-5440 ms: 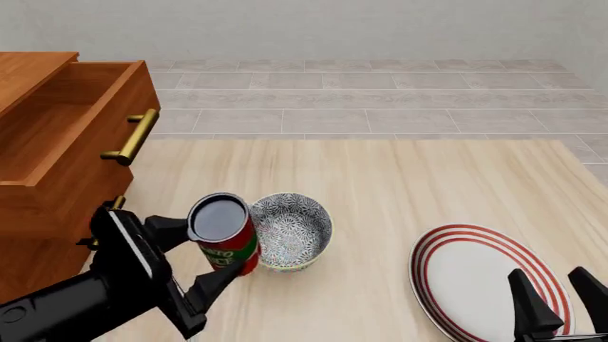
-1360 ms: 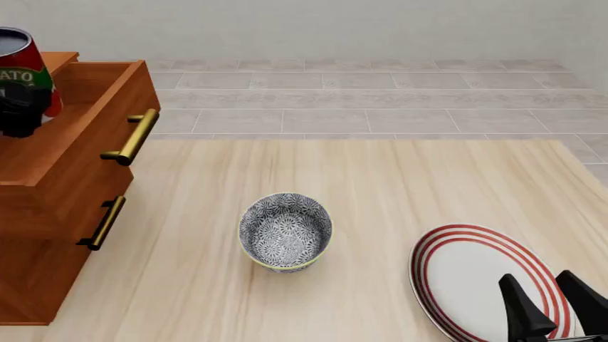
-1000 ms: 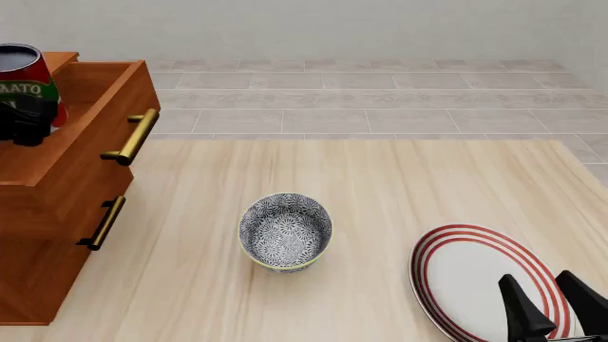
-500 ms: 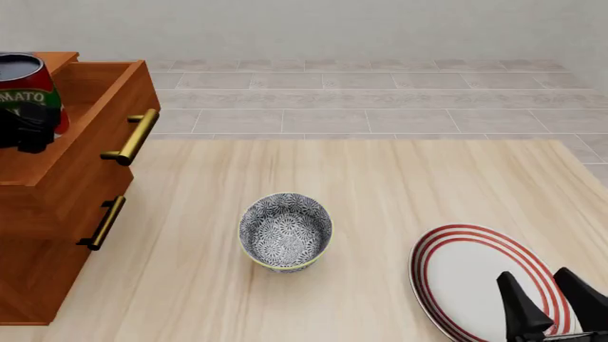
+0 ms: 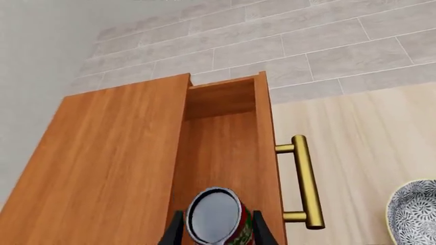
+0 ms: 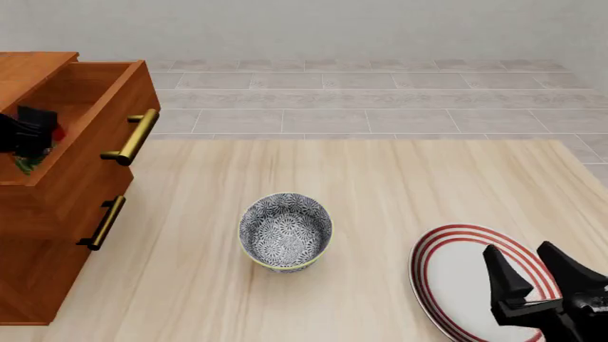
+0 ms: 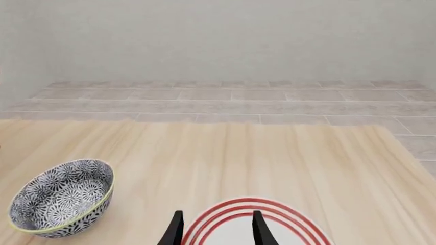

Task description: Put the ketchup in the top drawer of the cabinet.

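Left wrist view: left gripper (image 5: 215, 230) clamps the ketchup (image 5: 216, 224), upright inside the open top drawer (image 5: 225, 153) of the cabinet (image 5: 109, 163). Front view: right gripper (image 6: 540, 274), jaws spread and empty, hangs over the plate (image 6: 446, 278); bowl (image 6: 285, 231) mid-table.

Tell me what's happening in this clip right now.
The left tool holds the ketchup can between its fingers, lowered inside the open top drawer of the cabinet. The right tool hangs open and idle over the red-striped plate. A patterned bowl sits mid-table, untouched.
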Available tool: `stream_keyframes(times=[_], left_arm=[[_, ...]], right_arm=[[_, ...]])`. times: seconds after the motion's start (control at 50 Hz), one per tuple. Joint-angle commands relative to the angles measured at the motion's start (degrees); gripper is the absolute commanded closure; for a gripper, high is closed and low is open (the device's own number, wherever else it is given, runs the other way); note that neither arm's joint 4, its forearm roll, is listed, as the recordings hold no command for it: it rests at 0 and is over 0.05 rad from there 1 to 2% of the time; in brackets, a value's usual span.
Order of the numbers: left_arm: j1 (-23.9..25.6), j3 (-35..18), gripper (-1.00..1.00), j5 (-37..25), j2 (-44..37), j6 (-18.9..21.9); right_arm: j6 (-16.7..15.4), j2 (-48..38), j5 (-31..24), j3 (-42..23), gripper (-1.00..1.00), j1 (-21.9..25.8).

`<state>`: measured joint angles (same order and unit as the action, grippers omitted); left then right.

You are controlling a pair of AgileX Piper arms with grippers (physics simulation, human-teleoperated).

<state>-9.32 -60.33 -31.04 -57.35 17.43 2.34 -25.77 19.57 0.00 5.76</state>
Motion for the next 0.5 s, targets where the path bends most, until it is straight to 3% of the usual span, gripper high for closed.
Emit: stream_keyframes(times=[0.02, 0.1, 0.34, 0.5], left_arm=[[0.1, -0.2, -1.00, -0.2, 0.4, 0.5], [0.3, -0.6, -1.00, -0.7, 0.8, 0.3], [1.1, -2.1, -1.00, -2.6, 3.0, 0.9], [2.4, -4.0, -1.00, -5.1, 5.4, 1.1]], right_arm=[[-0.1, -4.7, 4.6, 0.0, -1.00, 0.0], [-0.1, -8.4, 8.4, 0.0, -1.00, 0.1], [-0.2, -8.8, 8.6, 0.0, -1.00, 0.1], [-0.2, -14.0, 13.8, 0.0, -1.00, 0.1]])
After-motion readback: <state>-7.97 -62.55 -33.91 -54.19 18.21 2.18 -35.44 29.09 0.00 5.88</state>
